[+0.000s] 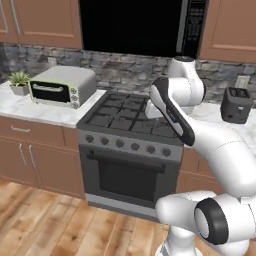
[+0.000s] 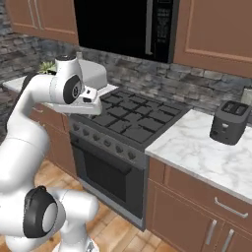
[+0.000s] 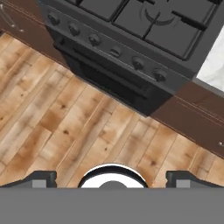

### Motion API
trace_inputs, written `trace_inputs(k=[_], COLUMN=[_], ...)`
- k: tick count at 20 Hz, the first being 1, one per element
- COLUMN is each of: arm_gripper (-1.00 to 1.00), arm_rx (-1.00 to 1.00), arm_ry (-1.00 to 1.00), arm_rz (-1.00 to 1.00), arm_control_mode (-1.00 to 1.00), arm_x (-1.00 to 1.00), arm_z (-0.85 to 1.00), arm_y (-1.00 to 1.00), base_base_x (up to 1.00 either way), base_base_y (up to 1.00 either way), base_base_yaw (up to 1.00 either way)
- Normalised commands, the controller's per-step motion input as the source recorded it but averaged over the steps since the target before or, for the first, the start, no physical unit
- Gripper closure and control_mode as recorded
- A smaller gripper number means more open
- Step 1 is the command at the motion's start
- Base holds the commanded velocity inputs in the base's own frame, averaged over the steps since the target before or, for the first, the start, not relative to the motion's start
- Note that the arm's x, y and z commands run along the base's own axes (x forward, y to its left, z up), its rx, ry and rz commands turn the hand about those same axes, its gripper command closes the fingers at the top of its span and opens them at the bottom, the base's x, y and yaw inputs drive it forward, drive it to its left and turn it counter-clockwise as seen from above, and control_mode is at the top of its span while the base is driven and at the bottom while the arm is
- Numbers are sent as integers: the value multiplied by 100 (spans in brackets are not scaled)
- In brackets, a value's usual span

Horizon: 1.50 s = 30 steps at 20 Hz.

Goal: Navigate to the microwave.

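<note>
The microwave (image 1: 142, 25) is a large black box with a glossy dark door, built in between brown wall cabinets straight above the gas stove; its control strip runs down the right side. From the right base view the microwave (image 2: 123, 24) hangs at the top centre. My arm is folded in front of the stove, and the gripper (image 2: 91, 97) hangs over the floor before it, pointing down. In the hand view the gripper (image 3: 112, 178) is open, its fingertips (image 3: 41, 178) far apart with nothing between them, above the wooden floor.
The grey gas stove (image 1: 127, 145) with its oven stands directly ahead. A silver-white toaster oven (image 1: 62, 86) and a small plant (image 1: 20, 82) sit on the left counter. A dark toaster (image 2: 229, 122) rests on the right marble counter (image 2: 197, 152). Wooden floor (image 3: 65, 122) lies before the stove.
</note>
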Motion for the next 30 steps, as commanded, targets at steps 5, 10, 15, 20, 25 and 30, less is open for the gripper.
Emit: trace_inputs(k=[5,10,15,20,25,30], arm_gripper=[-100,-100,-100,-100,-100,-100], arm_rx=[0,0,0,0,0,0], arm_ry=[0,0,0,0,0,0], arm_rz=[0,0,0,0,0,0], arm_control_mode=[100,100,100,100,100,100], arm_x=[0,0,0,0,0,0], arm_z=[0,0,0,0,0,0], arm_y=[0,0,0,0,0,0], base_base_x=[0,35,98,12,-47,-5], base_base_y=[-5,6,12,0,8,69], base_base_yaw=[-18,-9,-36,-46,-55,-40])
